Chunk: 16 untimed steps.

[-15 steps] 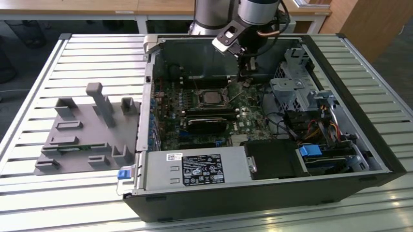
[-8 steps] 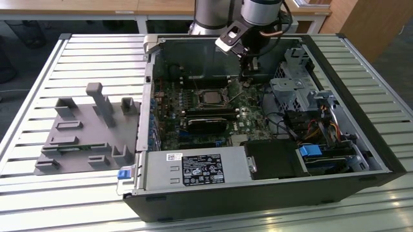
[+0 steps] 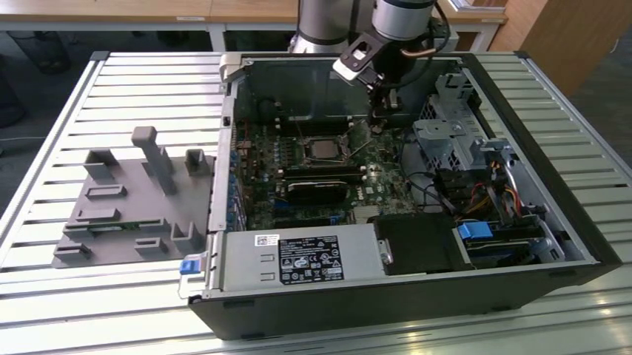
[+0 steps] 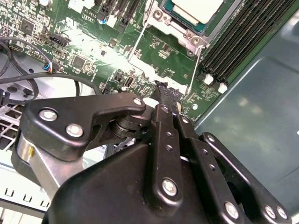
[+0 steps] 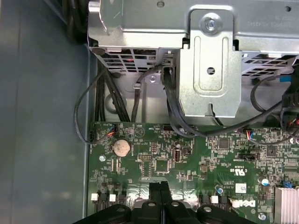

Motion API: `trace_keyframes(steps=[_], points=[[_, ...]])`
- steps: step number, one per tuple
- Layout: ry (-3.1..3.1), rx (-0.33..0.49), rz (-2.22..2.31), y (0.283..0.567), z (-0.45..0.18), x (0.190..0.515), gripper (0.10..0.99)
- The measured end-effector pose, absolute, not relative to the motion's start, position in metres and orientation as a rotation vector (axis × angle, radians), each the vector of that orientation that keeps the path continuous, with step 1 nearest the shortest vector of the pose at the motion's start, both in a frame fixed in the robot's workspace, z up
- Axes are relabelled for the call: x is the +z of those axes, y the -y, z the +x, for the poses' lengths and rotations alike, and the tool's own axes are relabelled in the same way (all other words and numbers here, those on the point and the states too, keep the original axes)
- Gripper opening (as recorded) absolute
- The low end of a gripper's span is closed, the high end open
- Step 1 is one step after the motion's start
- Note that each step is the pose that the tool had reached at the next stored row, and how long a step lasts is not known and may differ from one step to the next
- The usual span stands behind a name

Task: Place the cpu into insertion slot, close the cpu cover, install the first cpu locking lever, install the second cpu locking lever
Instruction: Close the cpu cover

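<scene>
While the cpu (image 3: pixel 321 150) sits mid-frame in the insertion slot (image 3: pixel 302 150), the gripper (image 3: pixel 380 118) hangs to its upper right, fingers (image 5: pixel 154 192) pressed together.

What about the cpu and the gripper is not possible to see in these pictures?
Second wrist view: the cpu is cut off by the picture's edge.
Exterior view: the cpu cover is too small to tell closed from open.
First wrist view: the gripper covers the board under its tip.

Grn board (image 5: pixel 187 154), silver-grey cpu (image 4: pixel 194 9), blk pincer (image 5: pixel 160 187).
</scene>
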<state>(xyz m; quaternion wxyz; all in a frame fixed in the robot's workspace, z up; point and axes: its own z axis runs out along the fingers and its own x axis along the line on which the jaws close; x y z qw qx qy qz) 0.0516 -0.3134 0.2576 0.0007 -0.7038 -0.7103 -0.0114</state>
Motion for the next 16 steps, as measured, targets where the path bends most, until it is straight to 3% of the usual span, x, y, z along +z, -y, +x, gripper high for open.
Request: trace_keyframes(steps=[16], points=[[2.232, -0.007, -2.211, 0.3097, 0.0623, 0.2473, 0.106]])
